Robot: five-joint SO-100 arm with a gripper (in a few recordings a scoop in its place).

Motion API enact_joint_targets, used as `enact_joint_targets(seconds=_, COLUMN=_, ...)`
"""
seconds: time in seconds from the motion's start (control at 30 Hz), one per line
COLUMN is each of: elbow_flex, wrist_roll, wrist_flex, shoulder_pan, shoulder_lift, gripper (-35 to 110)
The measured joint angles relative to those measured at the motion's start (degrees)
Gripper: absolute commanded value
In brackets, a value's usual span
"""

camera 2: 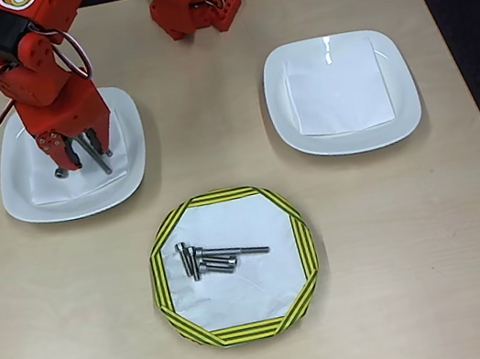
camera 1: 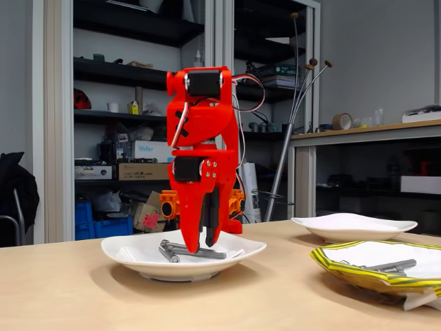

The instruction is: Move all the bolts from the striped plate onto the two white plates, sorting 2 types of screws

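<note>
**Gripper down over the left white plate, most bolts still waiting**

Your gripper (camera 2: 79, 152) is low over the left white plate (camera 2: 26, 203) in the overhead view, jaws pointing down with a narrow gap between them. A long bolt (camera 2: 99, 158) lies right at the fingertips, but the jaws are opening, not clamped on it. In the fixed view a couple of bolts (camera 1: 189, 251) lie on that plate under the red fingers, so this pile has begun.

The right white plate (camera 2: 404, 109) holds no bolts, just a white paper square. On the striped plate (camera 2: 164, 249) a cluster of bolts (camera 2: 212, 259) remains: one long, the rest shorter, lying side by side. Judged from this, you are early on: one kind started, the shorter kind not yet.
</note>
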Motion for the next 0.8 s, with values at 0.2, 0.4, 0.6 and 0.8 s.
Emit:
enact_joint_targets(seconds=0.2, elbow_flex=-9.7, wrist_roll=5.9, wrist_flex=0.2, shoulder_pan=-7.0, shoulder_lift=-0.4, gripper=15)
enact_joint_targets(seconds=0.4, elbow_flex=-17.7, wrist_roll=12.8, wrist_flex=-1.9, shoulder_pan=-15.6, shoulder_lift=-3.8, gripper=14)
enact_joint_targets(seconds=0.6, elbow_flex=-18.5, wrist_roll=22.4, wrist_flex=-6.9, shoulder_pan=-22.9, shoulder_lift=-8.3, gripper=14)
enact_joint_targets(seconds=0.8, elbow_flex=-18.4, wrist_roll=27.8, wrist_flex=-10.4, shoulder_pan=-25.8, shoulder_lift=-11.7, gripper=14)
